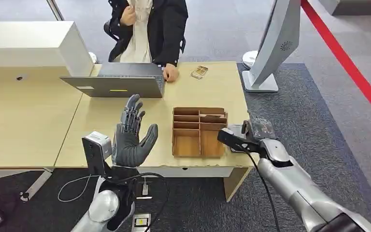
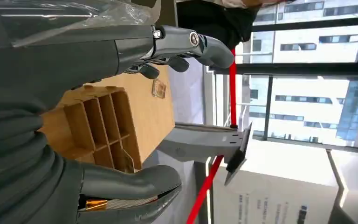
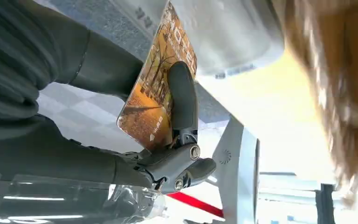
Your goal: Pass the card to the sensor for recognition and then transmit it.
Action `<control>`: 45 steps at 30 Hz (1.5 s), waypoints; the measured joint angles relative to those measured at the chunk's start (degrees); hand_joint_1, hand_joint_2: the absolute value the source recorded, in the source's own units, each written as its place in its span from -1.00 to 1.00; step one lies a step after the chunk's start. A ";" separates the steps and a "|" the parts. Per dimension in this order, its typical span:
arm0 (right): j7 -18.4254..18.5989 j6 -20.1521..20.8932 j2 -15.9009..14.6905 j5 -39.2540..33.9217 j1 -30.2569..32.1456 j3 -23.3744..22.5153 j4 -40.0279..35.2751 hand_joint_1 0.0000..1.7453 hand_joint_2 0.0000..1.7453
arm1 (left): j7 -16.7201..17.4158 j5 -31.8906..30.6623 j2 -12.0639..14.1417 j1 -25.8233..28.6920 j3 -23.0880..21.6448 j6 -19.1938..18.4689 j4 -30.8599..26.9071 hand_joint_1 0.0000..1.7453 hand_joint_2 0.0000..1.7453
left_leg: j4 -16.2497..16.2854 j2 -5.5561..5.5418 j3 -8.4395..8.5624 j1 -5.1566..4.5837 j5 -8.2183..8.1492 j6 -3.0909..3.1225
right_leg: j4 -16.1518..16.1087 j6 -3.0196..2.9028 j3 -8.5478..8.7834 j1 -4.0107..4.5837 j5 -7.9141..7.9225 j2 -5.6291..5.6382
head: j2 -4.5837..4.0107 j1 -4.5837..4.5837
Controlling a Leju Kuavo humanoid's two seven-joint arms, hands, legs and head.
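At the worktop (image 1: pixel 101 116) edge, right hand (image 1: pixel 253 131) pinches card (image 3: pixel 161 88) face-out for sensor (image 1: pixel 275 48); left hand (image 1: pixel 133 133) spread, ready to receive.

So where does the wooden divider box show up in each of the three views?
Head view: wooden divider box on the table's near right part, between the two hands.
Left wrist view: the box appears sideways in the tilted picture, framed by the left hand's fingers and thumb.
Right wrist view: only a brown blur, possibly the box; cannot tell.
Shared landmark: the white stand.
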 joint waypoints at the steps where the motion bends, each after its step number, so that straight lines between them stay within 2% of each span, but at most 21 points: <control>1: 0.02 -0.66 -0.02 -0.20 -0.21 -0.42 -0.04 1.00 1.00 | 0.00 0.00 0.00 0.00 0.00 -0.09 0.00 -1.00 1.00 | 0.01 -0.01 0.00 0.00 0.00 0.00 | 0.00 0.00 0.00 0.00 0.00 0.00 | 0.00 0.00; 5: 0.00 -4.95 -0.28 -1.20 -1.74 -2.72 -1.68 1.00 1.00 | -0.20 0.00 0.00 -0.03 0.00 -0.29 0.00 -1.00 1.00 | 0.01 0.00 -0.01 0.00 0.00 0.00 | 0.00 0.00 -0.03 0.00 0.00 0.00 | 0.00 0.00; 10: 0.24 -6.93 -1.33 -0.99 -4.96 -6.01 -5.72 1.00 1.00 | -0.85 0.44 -0.02 -0.13 0.00 -0.44 0.00 -1.00 1.00 | 0.02 0.00 -0.04 0.00 0.00 0.00 | 0.00 0.00 -0.07 0.00 0.00 0.00 | 0.00 0.00; 16: 2.27 -6.43 -2.58 -0.07 -7.46 -8.70 -11.84 1.00 1.00 | -1.31 0.76 -0.04 -0.32 0.00 -0.66 0.00 -1.00 1.00 | 0.02 0.00 -0.03 0.01 0.00 0.00 | 0.00 0.00 -0.06 0.00 0.00 0.00 | 0.00 -0.02; 21: 1.86 -6.58 -3.04 0.66 -7.70 -9.90 -14.76 1.00 1.00 | -1.55 1.00 -0.07 -0.41 0.00 -1.62 0.00 -1.00 1.00 | 0.02 0.00 -0.08 0.00 0.00 0.00 | 0.00 0.00 -0.11 0.00 0.00 0.00 | 0.00 0.00; 22: 1.88 -6.14 -3.08 1.25 -7.84 -10.04 -15.61 1.00 1.00 | -1.66 1.05 -0.07 -0.49 -0.02 -1.93 0.02 -1.00 1.00 | 0.02 0.00 -0.11 0.00 0.00 0.00 | 0.01 0.00 -0.12 0.00 0.01 0.00 | 0.00 0.00; 26: 3.56 -0.08 -2.84 6.17 -11.15 -9.60 -18.60 1.00 1.00 | -2.69 1.92 -0.44 -1.28 -0.26 -4.18 0.35 -1.00 1.00 | 0.01 0.03 -0.14 0.00 0.00 0.00 | 0.02 0.01 -0.14 0.00 0.01 0.01 | 0.00 0.00; 28: 3.56 3.18 -1.75 8.02 -13.49 -8.66 -18.58 1.00 1.00 | -3.08 2.27 -0.81 -1.48 -0.28 -5.05 0.39 -1.00 1.00 | 0.01 0.03 -0.14 0.01 0.00 0.00 | 0.02 0.01 -0.15 0.00 0.01 0.01 | 0.00 0.00; 30: 3.52 4.63 -0.62 8.59 -15.53 -7.26 -18.23 1.00 1.00 | -3.23 2.40 -1.07 -1.73 -0.35 -5.55 0.65 -1.00 1.00 | 0.01 0.03 -0.13 0.01 0.00 0.00 | 0.02 0.01 -0.15 0.01 0.01 0.01 | 0.00 0.00; 36: 2.93 4.92 1.44 8.87 -18.19 -4.98 -17.40 1.00 1.00 | -3.39 2.49 -1.51 -1.99 -0.37 -5.88 0.96 -1.00 1.00 | 0.01 -0.06 -0.19 0.02 0.00 0.00 | 0.02 0.01 -0.14 0.03 0.00 -0.03 | 0.00 0.00; 39: 1.16 6.42 2.77 9.33 -19.75 -3.28 -16.18 1.00 1.00 | -3.63 2.49 -1.62 -2.12 -0.37 -6.16 1.18 -1.00 1.00 | 0.01 0.03 -0.22 0.01 0.00 0.00 | 0.03 0.01 -0.17 0.01 0.00 0.00 | 0.00 0.02; 45: -0.87 8.80 8.91 11.03 -24.67 1.53 -9.99 1.00 1.00 | -3.80 2.49 -1.99 -2.53 -0.44 -6.47 1.68 -1.00 1.00 | 0.01 -0.02 -0.21 0.04 0.01 -0.01 | 0.04 0.01 -0.20 0.02 0.01 0.00 | 0.00 -0.02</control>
